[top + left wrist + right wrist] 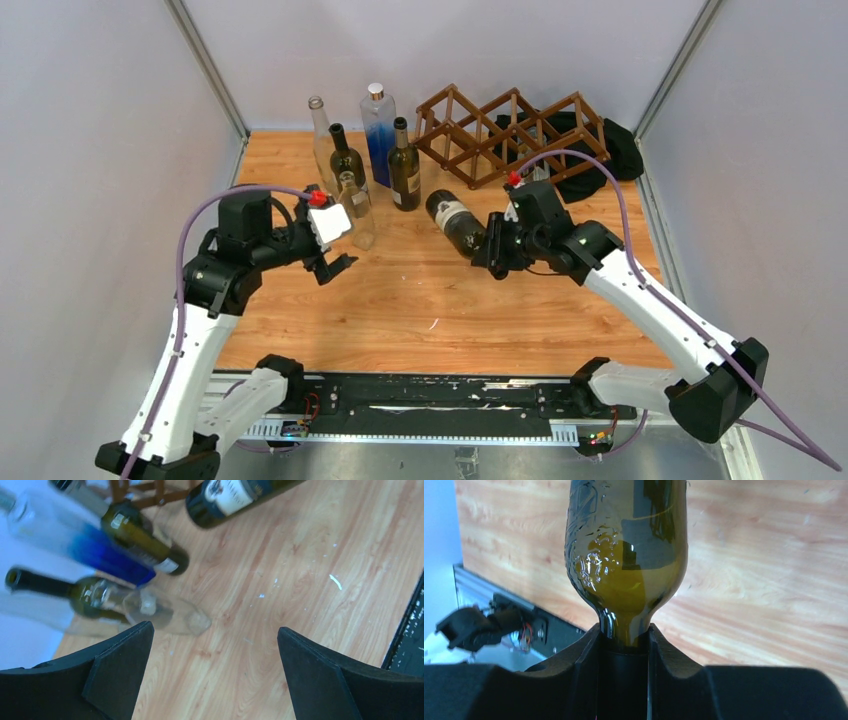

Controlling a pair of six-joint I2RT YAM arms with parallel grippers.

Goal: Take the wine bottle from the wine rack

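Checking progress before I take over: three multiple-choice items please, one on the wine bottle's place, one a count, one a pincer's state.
1. Where is the wine bottle? A held over the table, outside the wine rack; B inside a rack cell; C standing upright.
2. How many bottles stand upright at back left? A three; B five; C seven.
3. The left pincer is: A shut on a bottle; B shut, empty; C open, empty.
A: the right pincer grips its neck, clear of the rack. B: five stand grouped. C: its fingers stand wide apart.
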